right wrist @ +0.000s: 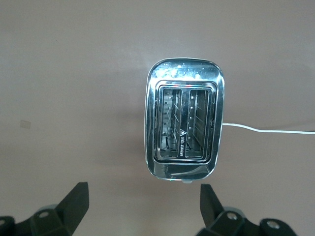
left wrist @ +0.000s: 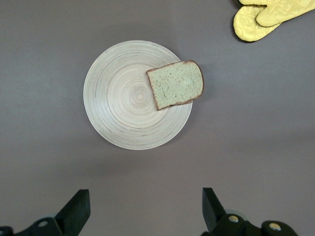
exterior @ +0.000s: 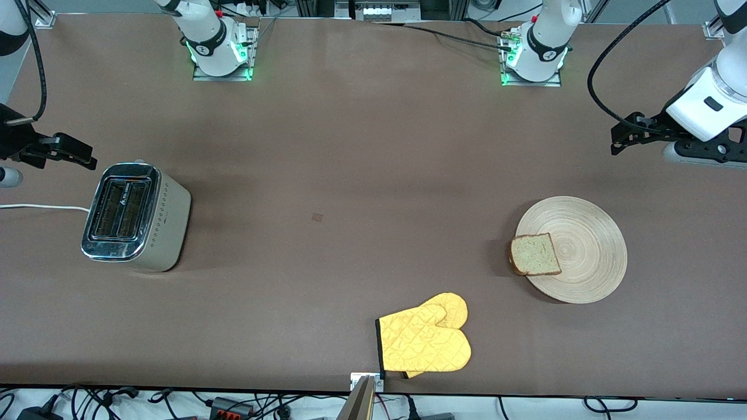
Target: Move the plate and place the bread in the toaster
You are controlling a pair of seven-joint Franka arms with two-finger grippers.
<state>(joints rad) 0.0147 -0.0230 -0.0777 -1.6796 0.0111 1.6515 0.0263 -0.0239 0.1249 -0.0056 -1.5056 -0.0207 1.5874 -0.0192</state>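
The pale wooden plate (exterior: 586, 233) (left wrist: 123, 103) lies toward the left arm's end of the table. One slice of bread (exterior: 535, 255) (left wrist: 175, 84) rests flat on its rim and hangs over the edge that faces the right arm's end. The toaster (exterior: 137, 219) (right wrist: 184, 73) stands upright toward the right arm's end, both slots showing nothing inside. My left gripper (exterior: 623, 137) (left wrist: 145, 206) hangs open and holds nothing, over bare table beside the plate. My right gripper (exterior: 81, 154) (right wrist: 142, 204) hangs open over the table beside the toaster, with nothing between its fingers.
A yellow oven mitt (exterior: 426, 338) (left wrist: 268, 14) lies near the table's edge closest to the front camera, about midway along it. The toaster's white cord (exterior: 41, 206) (right wrist: 266, 130) runs off toward the right arm's end of the table.
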